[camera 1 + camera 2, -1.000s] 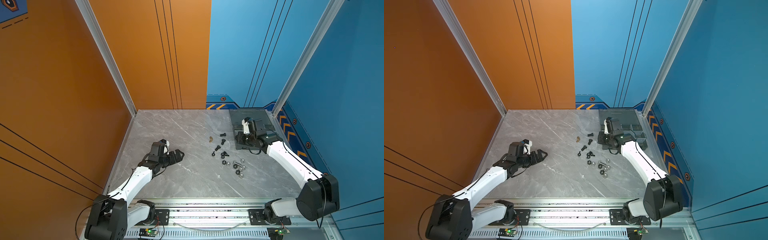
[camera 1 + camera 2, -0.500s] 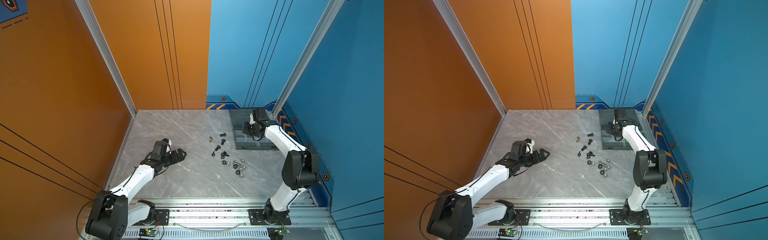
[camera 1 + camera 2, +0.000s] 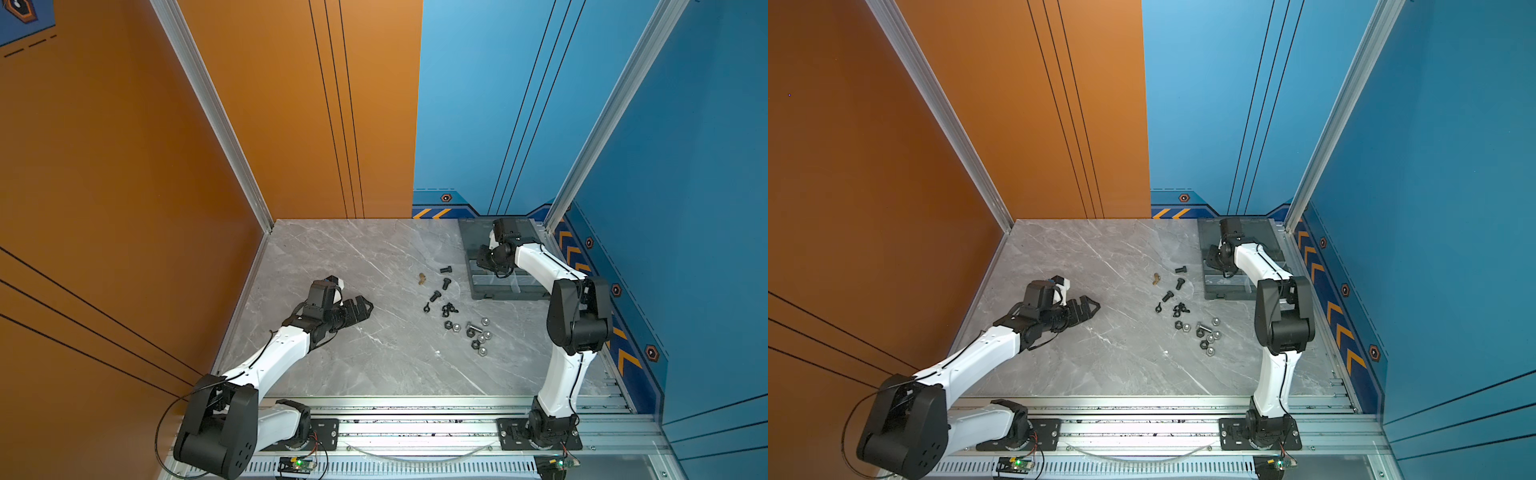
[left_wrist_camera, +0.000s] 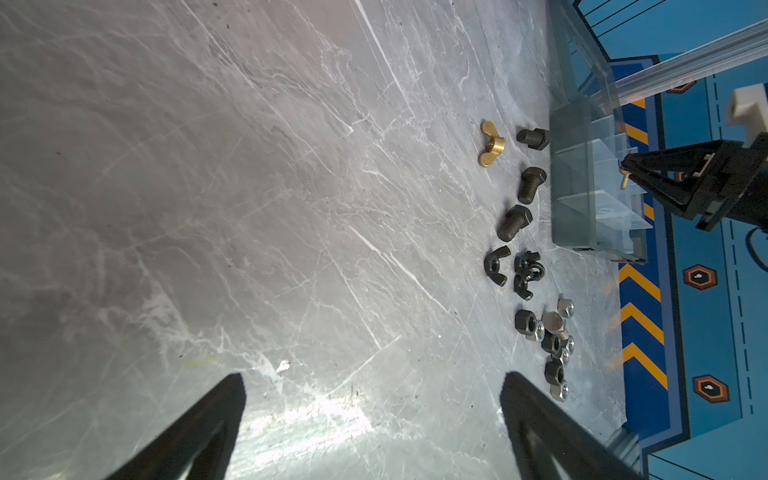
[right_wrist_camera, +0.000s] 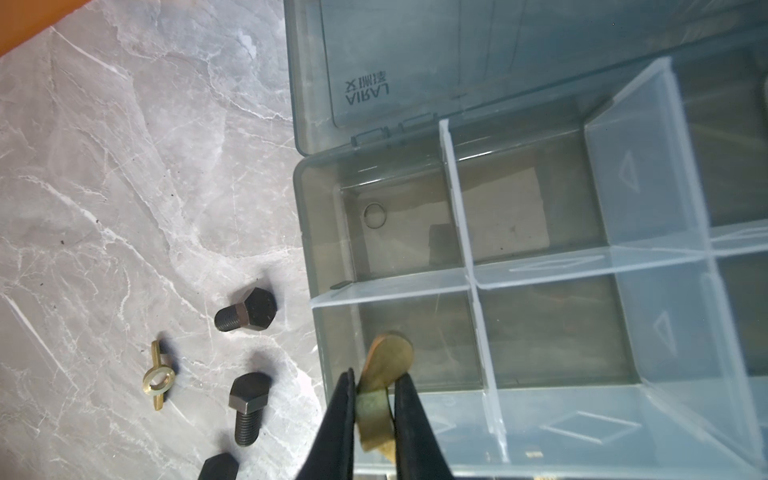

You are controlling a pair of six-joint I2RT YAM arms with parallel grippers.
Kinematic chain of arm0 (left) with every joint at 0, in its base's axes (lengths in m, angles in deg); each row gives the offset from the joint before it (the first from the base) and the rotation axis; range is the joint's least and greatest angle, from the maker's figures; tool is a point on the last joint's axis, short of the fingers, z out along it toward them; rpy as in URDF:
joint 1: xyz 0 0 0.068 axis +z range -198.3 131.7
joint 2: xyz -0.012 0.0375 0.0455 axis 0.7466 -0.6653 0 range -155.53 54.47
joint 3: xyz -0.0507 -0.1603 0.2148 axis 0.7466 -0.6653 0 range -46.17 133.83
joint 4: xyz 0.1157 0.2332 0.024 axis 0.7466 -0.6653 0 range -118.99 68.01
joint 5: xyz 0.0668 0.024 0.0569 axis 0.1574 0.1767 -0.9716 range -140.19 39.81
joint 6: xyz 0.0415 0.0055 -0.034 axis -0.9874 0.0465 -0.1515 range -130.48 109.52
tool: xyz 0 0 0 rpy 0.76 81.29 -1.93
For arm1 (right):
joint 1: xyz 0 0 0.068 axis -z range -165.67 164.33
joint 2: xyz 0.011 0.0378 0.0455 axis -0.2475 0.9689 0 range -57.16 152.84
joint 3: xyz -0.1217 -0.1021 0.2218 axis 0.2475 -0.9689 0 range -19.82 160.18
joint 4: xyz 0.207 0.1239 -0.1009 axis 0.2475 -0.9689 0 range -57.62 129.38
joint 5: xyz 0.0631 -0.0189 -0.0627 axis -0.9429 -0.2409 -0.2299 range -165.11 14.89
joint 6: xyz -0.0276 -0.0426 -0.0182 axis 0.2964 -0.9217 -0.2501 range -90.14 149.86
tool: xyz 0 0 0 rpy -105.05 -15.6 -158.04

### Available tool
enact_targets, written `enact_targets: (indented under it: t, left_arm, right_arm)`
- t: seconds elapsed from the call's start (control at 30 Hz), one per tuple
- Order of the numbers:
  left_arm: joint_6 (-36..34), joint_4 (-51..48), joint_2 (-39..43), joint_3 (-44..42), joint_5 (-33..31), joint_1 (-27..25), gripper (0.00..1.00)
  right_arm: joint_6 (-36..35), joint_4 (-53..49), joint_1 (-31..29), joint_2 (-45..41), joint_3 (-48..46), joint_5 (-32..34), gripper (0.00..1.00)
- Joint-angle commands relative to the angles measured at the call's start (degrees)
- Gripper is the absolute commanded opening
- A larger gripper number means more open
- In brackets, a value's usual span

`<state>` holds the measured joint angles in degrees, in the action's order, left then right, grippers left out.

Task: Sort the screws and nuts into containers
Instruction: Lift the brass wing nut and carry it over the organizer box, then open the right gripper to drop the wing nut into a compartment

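- Your right pincer (image 5: 376,374) is almost shut. It pinches a gold wing nut (image 5: 392,351) between its two black tips, low in the middle of the right wrist view.
- The nut it holds hangs over the grey box (image 5: 307,232), above the compartment next to the box's left wall in that view.
- The box lid (image 5: 415,50) lies open and flat at the top of that view.
- In both top views the right pincer (image 3: 484,259) (image 3: 1214,257) is right of the middle of the frame, over the box.
- Your left pincer (image 4: 372,378) is wide open and holds nothing. Its two dark tips poke up from the bottom of the left wrist view, well apart.
- In a top view the left pincer (image 3: 365,307) sits left of the middle, low over the grey table (image 3: 374,365), well apart from the small parts.
- Three black screws (image 3: 446,284) lie on the table just left of the box.
- A second gold wing nut (image 3: 422,278) lies just left of the screws.
- Black wing nuts (image 3: 449,308) lie below the screws in the frame.
- Little silver and black nuts (image 3: 473,336) sit in a bunch lower still, near the middle of the frame.
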<state>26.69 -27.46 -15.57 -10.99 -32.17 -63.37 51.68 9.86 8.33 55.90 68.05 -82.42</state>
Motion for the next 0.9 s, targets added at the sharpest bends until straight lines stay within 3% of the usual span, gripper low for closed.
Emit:
enact_targets:
  t: [0.0, 0.7, 0.87]
  left_arm:
    - [-0.2, 0.8, -0.6, 1.6, -0.1, -0.6, 0.98]
    - [-0.4, 1.0, -1.2, 1.4, 0.7, -0.5, 0.98]
    - [-0.5, 0.9, -1.0, 1.4, 0.7, -0.5, 0.98]
  right_arm:
    - [-0.6, -0.8, -0.3, 1.4, 2.6, 0.4, 0.0]
    - [-0.7, -3.1, -1.5, 4.9, 5.5, 1.7, 0.11]
    - [-1.1, -3.5, -1.4, 4.6, 5.6, 1.9, 0.26]
